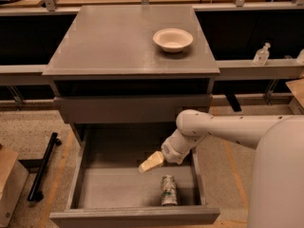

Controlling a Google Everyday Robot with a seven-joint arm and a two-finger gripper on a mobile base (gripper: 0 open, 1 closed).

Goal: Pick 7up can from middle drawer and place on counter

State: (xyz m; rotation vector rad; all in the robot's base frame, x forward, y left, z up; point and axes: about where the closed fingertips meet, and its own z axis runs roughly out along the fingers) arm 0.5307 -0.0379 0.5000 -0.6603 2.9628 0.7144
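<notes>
Count, by kind:

- Gripper [151, 162]: one, on one white arm [223, 129], hanging over the open middle drawer [114, 189].
- Drawers: two in view. The middle drawer lies under the gripper; a shallower drawer [128, 109] is shut, above and behind it.
- 7up can [167, 190]: one (lying on its side), just below and right of the gripper.
- Counter [114, 37]: one, well above the gripper.
- Bowl [173, 39]: one, white, on the counter.
- Clear bottles: one sure [261, 54], far up-right of the gripper; possibly a second at the frame's right edge.
- Black bar [43, 166]: one, on the floor left of the gripper.
- Cardboard boxes [9, 184]: two, one further left, one at the frame's right edge.
</notes>
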